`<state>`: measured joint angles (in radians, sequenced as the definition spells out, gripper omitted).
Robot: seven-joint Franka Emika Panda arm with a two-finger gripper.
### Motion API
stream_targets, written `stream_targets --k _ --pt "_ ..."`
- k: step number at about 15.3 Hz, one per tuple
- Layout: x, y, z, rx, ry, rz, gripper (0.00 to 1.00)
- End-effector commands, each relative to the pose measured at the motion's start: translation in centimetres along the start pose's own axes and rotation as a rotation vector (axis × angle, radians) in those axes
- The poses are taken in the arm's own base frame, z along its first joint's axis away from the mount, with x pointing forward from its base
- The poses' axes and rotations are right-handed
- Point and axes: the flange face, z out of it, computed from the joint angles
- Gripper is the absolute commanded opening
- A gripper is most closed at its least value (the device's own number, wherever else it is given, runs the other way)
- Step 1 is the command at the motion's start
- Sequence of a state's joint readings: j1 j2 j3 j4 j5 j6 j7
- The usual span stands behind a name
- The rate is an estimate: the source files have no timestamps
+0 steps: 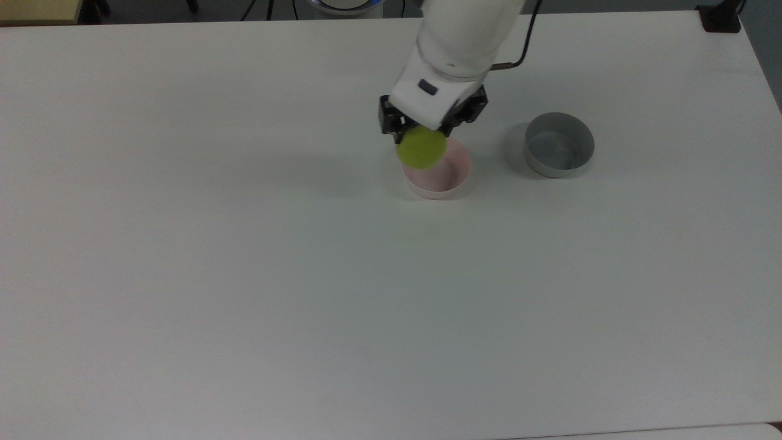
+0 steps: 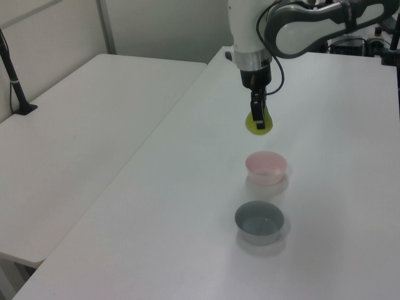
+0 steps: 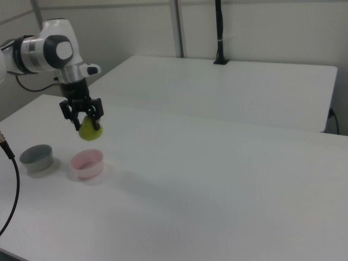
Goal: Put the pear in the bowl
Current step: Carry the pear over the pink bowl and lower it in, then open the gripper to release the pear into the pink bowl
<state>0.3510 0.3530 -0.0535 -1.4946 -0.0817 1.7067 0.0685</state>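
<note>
pear gripped by gripper, above bowl

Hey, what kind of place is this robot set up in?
Probably a robotics lab or office: plain white tables, a partition wall behind them, and an arm whose gripper carries a pear above a pink bowl.

White glossy Panda arm, rounded fat links with dark grey joint sections and a grey end cap at the elbow. Black two-finger gripper under a boxy white hand with a small dark rectangular mark. Thin black cable looping off the wrist.
</note>
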Motion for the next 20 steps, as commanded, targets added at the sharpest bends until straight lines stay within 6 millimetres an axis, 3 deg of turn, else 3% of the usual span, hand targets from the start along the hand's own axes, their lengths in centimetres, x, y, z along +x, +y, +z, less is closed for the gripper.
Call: stream_targets --k 1,6,10,13,15,20 --pt "0.2 -3.7 1.9 -0.010 -0.043 -0.013 0.66" --pt "1.2 -6.4 5.8 -0.029 -0.089 -0.041 0.66" --pt "1.6 -6.7 9.6 -0.044 -0.119 -0.051 0.70" --pt "1.7 -6.8 9.5 -0.044 -0.112 -0.053 0.80" --pt "1.7 -6.9 9.5 -0.046 -0.114 -0.054 1.00" --pt "1.4 -6.5 8.3 -0.047 -0.106 -0.048 1.00"
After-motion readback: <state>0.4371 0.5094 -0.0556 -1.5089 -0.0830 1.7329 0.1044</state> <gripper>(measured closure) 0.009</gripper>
